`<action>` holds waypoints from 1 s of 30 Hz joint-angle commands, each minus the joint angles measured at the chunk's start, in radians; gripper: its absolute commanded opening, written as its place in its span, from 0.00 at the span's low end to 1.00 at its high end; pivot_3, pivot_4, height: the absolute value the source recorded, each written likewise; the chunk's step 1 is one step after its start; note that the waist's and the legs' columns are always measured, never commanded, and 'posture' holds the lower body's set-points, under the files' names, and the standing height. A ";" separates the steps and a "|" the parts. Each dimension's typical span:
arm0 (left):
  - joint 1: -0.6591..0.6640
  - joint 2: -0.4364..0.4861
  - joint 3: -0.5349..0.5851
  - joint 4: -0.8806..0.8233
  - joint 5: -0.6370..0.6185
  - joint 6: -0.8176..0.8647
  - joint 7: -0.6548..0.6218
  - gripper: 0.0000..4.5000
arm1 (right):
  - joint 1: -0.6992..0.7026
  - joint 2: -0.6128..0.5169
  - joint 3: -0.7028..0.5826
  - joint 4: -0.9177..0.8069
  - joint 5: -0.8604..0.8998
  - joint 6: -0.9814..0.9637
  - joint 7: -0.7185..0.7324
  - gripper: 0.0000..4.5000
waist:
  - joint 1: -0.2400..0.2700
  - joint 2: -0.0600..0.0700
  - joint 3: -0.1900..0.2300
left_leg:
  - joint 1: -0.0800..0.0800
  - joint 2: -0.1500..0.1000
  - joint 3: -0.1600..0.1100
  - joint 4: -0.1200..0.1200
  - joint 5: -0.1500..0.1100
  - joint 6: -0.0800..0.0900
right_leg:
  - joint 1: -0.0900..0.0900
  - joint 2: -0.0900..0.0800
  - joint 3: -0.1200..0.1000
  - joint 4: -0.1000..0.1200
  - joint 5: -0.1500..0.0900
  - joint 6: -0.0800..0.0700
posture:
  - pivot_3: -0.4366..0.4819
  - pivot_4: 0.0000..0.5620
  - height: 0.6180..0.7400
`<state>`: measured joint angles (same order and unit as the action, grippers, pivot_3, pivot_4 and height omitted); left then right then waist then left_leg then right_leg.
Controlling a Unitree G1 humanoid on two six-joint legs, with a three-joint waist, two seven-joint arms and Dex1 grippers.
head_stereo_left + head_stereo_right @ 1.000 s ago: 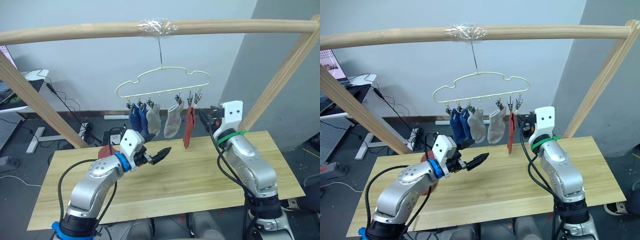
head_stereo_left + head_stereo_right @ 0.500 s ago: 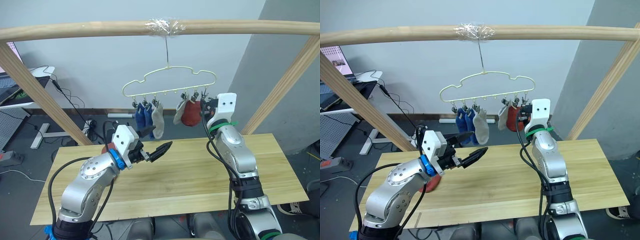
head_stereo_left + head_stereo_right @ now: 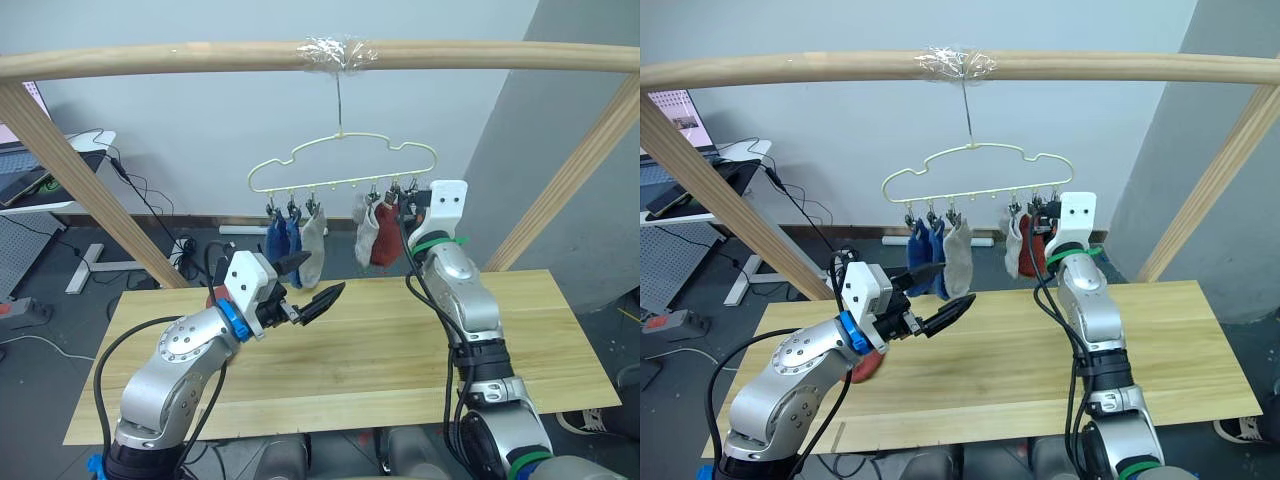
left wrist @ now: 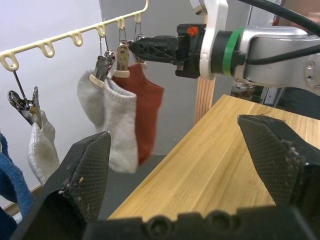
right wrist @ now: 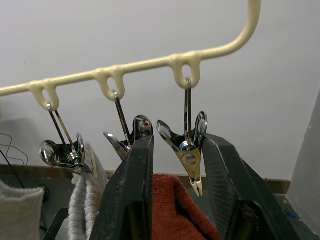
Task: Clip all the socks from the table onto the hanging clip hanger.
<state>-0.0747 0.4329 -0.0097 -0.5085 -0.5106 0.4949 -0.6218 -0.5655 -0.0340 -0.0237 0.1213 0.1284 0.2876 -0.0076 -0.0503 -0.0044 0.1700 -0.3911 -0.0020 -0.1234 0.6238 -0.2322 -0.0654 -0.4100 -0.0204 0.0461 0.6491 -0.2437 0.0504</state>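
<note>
1. The hanger (image 3: 342, 168) hangs by its hook from a taped spot on a wooden pole (image 3: 150, 58) above the table (image 3: 380, 350).
2. Five socks hang from its clips: two blue socks (image 3: 283, 240) at the robot's left end, a grey sock (image 3: 313, 240) beside them, then a second grey sock (image 4: 116, 120) and a red sock (image 4: 147, 112) toward the right end.
3. The last clip (image 5: 187, 142) at the right end holds nothing; it hangs just beside the clip with the red sock.
4. The right gripper (image 5: 177, 190) is raised to the hanger's right end, its fingers (image 5: 227, 185) parted, one on each side of that bare clip, the red sock just below between them. Whether the fingers touch the clip cannot be told.
5. A second red sock (image 3: 864, 365) lies on the table near its left edge, mostly hidden behind the left arm.
6. The left gripper (image 3: 310, 300) hovers over the table, at about the height of the hanging socks and nearer the robot, its fingers (image 4: 82, 170) spread wide and holding nothing.
7. Behind the table, a desk (image 3: 700, 175) and cables on the floor (image 3: 170, 240) stand against the wall.
</note>
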 commanded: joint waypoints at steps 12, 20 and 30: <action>-0.012 -0.002 0.013 -0.033 -0.015 -0.017 0.002 1.00 | -0.049 -0.008 -0.029 0.036 -0.017 -0.056 0.004 0.33 | 0.001 0.000 0.000 | 0.000 0.000 0.000 0.000 0.000 0.000 | 0.000 0.000 0.000 0.001 0.001 -0.001 | 0.52 0.21 1.00; -0.022 -0.011 0.003 -0.032 -0.012 -0.015 0.009 1.00 | -0.051 -0.013 -0.041 0.039 -0.022 -0.053 0.006 0.33 | 0.001 0.000 0.000 | 0.000 0.000 0.000 0.001 0.000 0.000 | 0.000 0.000 0.000 0.001 0.003 -0.004 | 0.51 0.22 1.00; -0.032 -0.014 0.004 -0.033 -0.013 -0.014 0.011 1.00 | -0.082 0.016 -0.038 0.066 -0.022 -0.065 0.007 0.33 | 0.000 0.000 0.000 | 0.001 0.000 0.000 0.001 0.000 0.000 | 0.000 0.000 0.000 0.002 0.003 -0.005 | 0.52 0.22 1.00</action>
<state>-0.0974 0.4250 -0.0109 -0.5082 -0.5104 0.4943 -0.6179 -0.6168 -0.0216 -0.0568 0.2019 0.1017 0.2482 -0.0009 -0.0499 -0.0044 0.1700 -0.3903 -0.0021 -0.1231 0.6250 -0.2321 -0.0654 -0.4096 -0.0203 0.0463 0.6508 -0.2409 0.0458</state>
